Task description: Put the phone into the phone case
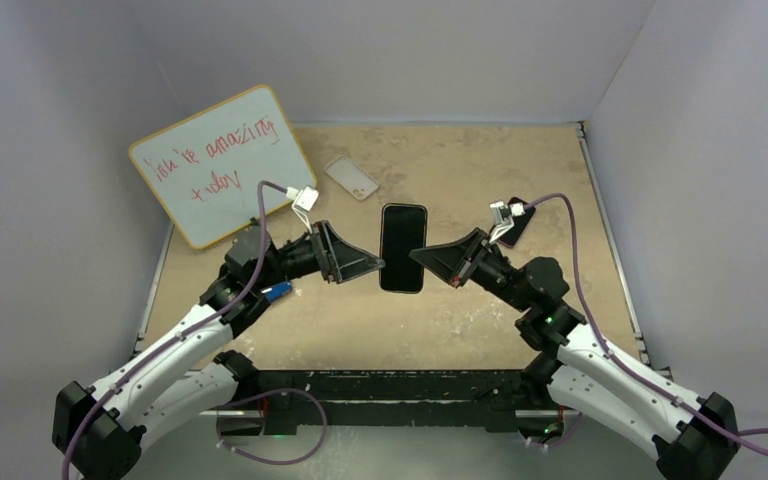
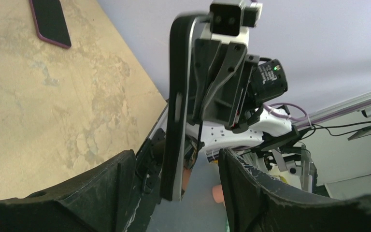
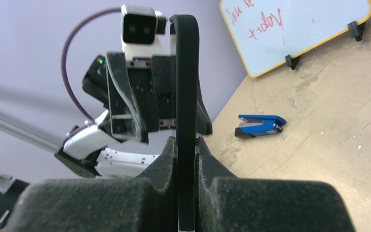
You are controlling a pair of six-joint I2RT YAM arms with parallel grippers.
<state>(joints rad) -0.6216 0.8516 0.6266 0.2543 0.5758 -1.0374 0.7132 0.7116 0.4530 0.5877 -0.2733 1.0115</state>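
A black phone (image 1: 403, 247) is held off the table at the middle, screen facing up toward the top camera. My right gripper (image 1: 418, 255) is shut on its right edge; in the right wrist view the phone (image 3: 186, 96) shows edge-on, pinched between my pads (image 3: 186, 159). My left gripper (image 1: 375, 262) is open at the phone's left edge; in the left wrist view the phone (image 2: 176, 111) stands between the spread fingers (image 2: 178, 171) without visible contact. A clear phone case (image 1: 351, 178) lies flat on the table behind the phone.
A dark phone-shaped item with a purple rim (image 1: 516, 222) lies right of centre, also in the left wrist view (image 2: 50, 21). A whiteboard (image 1: 220, 165) with red writing leans at the back left. A blue stapler (image 1: 276, 290) lies by the left arm.
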